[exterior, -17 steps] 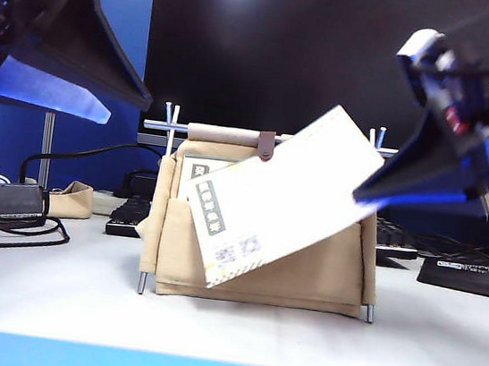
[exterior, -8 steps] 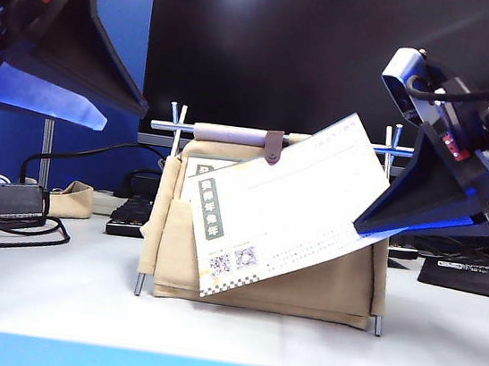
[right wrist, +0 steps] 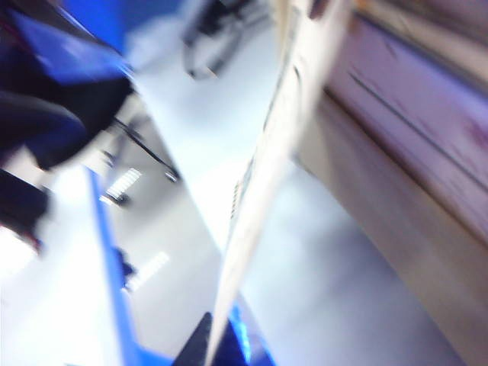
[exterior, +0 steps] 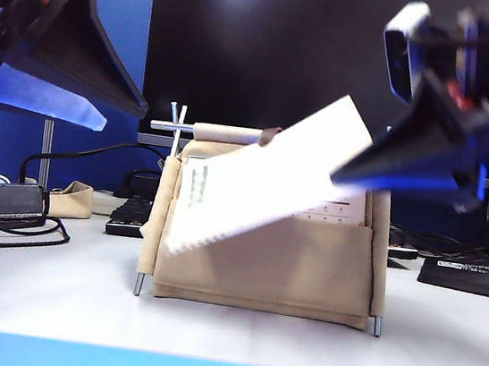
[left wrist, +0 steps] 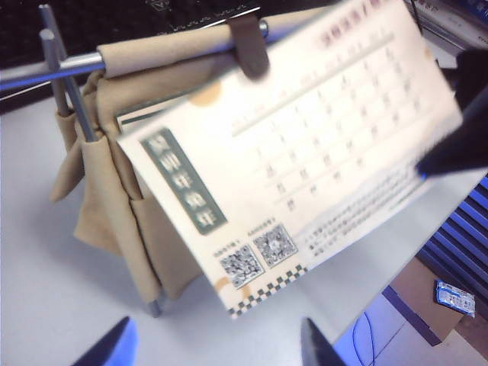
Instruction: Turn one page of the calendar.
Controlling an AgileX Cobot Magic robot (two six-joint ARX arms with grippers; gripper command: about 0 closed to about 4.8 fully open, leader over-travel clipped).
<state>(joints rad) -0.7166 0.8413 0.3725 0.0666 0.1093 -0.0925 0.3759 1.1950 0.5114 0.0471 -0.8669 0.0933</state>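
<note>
The calendar is a beige fabric pocket stand on thin silver rods, in the middle of the white table. The page, a white card, hangs slanted and blurred in front of it, low corner at the left. My right gripper is shut on its raised right edge. In the right wrist view the page shows edge-on, running down into the shut right gripper. My left gripper hovers open at the upper left, apart from the calendar. In the left wrist view the page shows its date grid, dark banner and two QR codes above the open left gripper.
A black monitor fills the back behind the stand. A keyboard, a small beige pouch and cables lie at the left. A dark mat sits at the right. Another sheet stands in the pocket.
My right gripper has swung up and to the left with the page. The page's low corner has lifted off the front of the stand. The left arm has kept still.
</note>
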